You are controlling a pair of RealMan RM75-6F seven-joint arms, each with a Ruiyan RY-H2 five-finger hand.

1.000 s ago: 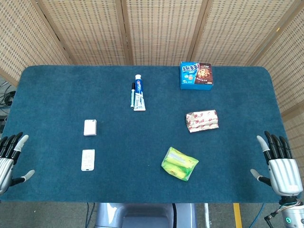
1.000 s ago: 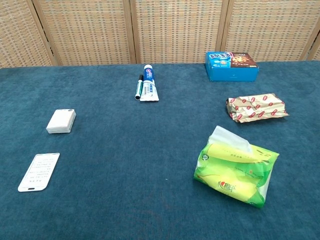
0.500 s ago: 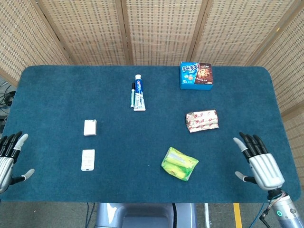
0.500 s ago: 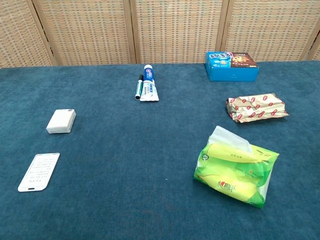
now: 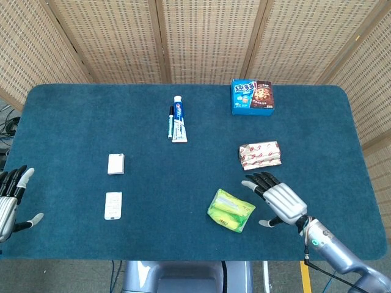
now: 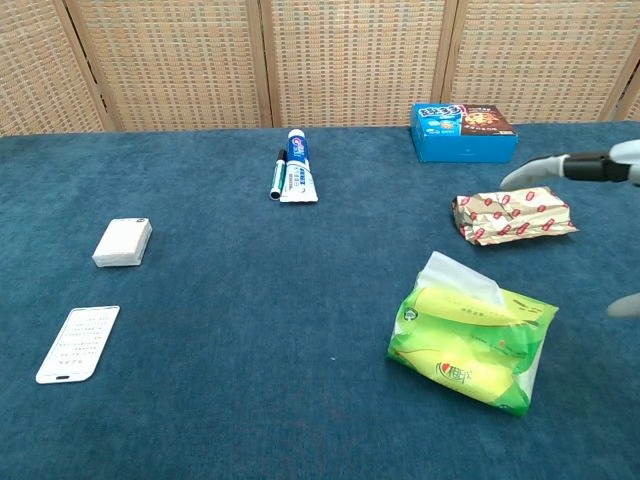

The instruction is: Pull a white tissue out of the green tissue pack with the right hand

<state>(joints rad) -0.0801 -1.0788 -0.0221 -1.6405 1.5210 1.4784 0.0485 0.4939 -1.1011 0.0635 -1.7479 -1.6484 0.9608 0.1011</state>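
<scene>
Blue carpeted counter before woven wicker screens. Right hand spread wide, empty, hovering just right of green tissue pack, white tissue poking up. Left hand spread, empty, at counter's edge.

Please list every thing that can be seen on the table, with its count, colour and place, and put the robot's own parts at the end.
tissue pack: 1, green with a white tissue sticking out, near right of table
wrapped snack: 1, beige with red print, right, behind the tissue pack
cookie box: 1, blue and brown, far right
toothpaste tube: 1, white and blue, far centre
pen: 1, dark with green, touching the tube's left side
small box: 1, white, left
phone: 1, white, near left
table: 1, dark blue cloth
right robot hand: 1, silver and black, open, just right of the tissue pack
left robot hand: 1, silver and black, open, at left edge
</scene>
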